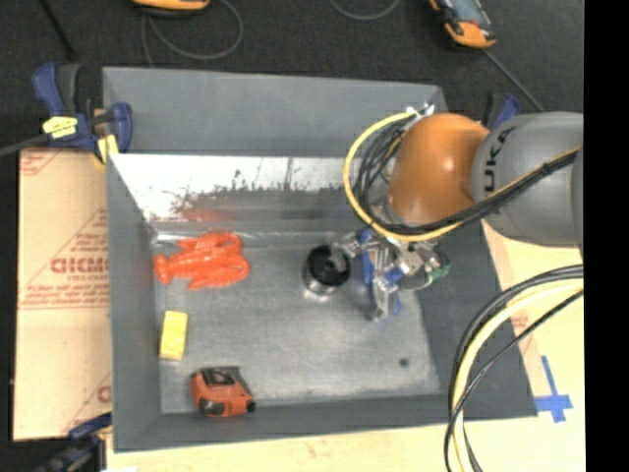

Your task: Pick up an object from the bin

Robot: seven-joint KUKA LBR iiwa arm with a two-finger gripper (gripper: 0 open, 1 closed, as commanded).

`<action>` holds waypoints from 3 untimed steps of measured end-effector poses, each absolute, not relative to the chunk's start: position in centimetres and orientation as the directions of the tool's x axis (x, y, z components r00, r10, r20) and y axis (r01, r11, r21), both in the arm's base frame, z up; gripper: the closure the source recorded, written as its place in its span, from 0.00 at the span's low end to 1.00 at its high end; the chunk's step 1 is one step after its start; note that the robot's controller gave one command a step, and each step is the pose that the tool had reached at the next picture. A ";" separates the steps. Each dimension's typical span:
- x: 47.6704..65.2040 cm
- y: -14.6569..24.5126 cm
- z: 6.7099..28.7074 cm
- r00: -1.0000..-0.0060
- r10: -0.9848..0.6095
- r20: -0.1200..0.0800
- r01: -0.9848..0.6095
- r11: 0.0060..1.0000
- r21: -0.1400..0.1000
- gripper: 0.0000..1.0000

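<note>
My gripper (378,293) is low over the right part of the bin floor, under the orange cover, its metal and blue parts pointing down. Just to its left lies a small round black and silver thing (321,268), like a knob or cap, with the gripper's left finger over its rim. Nothing shows between the fingers.
An orange toy lobster (203,261) lies at the left middle. A yellow block (174,334) sits below it near the left wall. An orange and black toy car (221,392) rests at the front left corner. The arm comes in from the right over the bin's right wall.
</note>
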State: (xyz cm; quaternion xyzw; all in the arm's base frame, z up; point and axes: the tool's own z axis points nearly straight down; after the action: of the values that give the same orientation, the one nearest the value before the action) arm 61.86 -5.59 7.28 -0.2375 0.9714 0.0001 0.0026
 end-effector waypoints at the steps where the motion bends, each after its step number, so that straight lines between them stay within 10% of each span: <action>1: 62.4 -5.7 7.9 -0.893 -0.450 -0.006 -0.450 0.893 0.000 0.00; 3: 62.5 -5.9 9.6 -0.915 -0.402 -0.005 -0.402 0.915 0.001 0.00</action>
State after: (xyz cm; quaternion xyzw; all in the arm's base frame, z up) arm 62.52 -5.92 9.57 -0.2056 0.9786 0.0008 0.0023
